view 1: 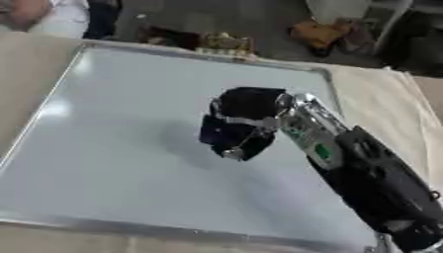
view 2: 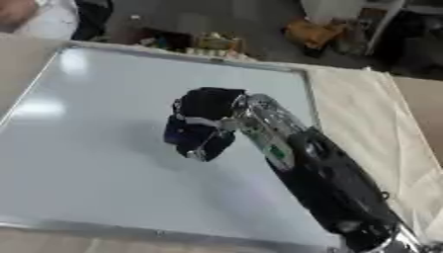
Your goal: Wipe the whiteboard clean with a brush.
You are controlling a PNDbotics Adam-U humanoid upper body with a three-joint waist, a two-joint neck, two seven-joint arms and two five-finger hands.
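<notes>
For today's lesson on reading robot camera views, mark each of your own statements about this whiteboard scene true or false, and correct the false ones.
1. The right hand is over the whiteboard. True.
2. The right hand's fingers are spread flat and straight. False: they are curled around a dark blue object, apparently the brush.
3. The left hand is pressing on the board's near edge. False: no left hand shows in either view.
4. The visible board surface looks free of writing. True: no marks can be made out.
5. The whiteboard lies on a table covered with a light cloth. True.
6. The arm comes in from the view's upper left. False: it enters from the lower right.
</notes>
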